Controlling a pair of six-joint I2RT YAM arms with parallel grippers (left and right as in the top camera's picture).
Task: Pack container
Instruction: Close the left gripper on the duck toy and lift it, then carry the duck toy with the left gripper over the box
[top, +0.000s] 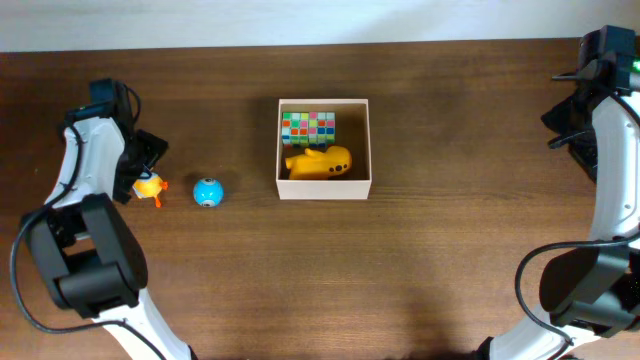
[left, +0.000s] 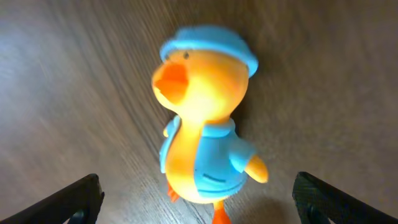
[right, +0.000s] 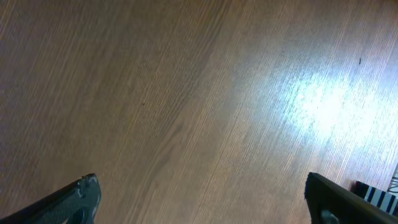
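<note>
Left pincer (left: 196, 186): duck toy (left: 205, 118) directly between the wide-set fingertips, open counter (left: 62, 74) on either side. Beyond the duck, blue ball (top: 207, 191), then container (top: 323, 188), with passable gaps between. Right pincer (right: 202, 185): open counter beneath.

Worktop (top: 450, 240): dark brown, with fine wood grain throughout.

Container (top: 323, 190): cream-white walls, tan interior.

Cube (top: 308, 126), inside the container: grid of small squares in mixed green, red, yellow and blue.

Submarine toy (top: 320, 162), inside the container: yellow, with small dark dots along its side.

Ball (top: 207, 191), left of the container: light blue with a white patch.

Duck (left: 205, 124), farther left of the container: yellow-orange body, orange beak and feet, light blue hat and jacket.

Left gripper (left: 196, 202) and right gripper (right: 199, 199): black fingers.
</note>
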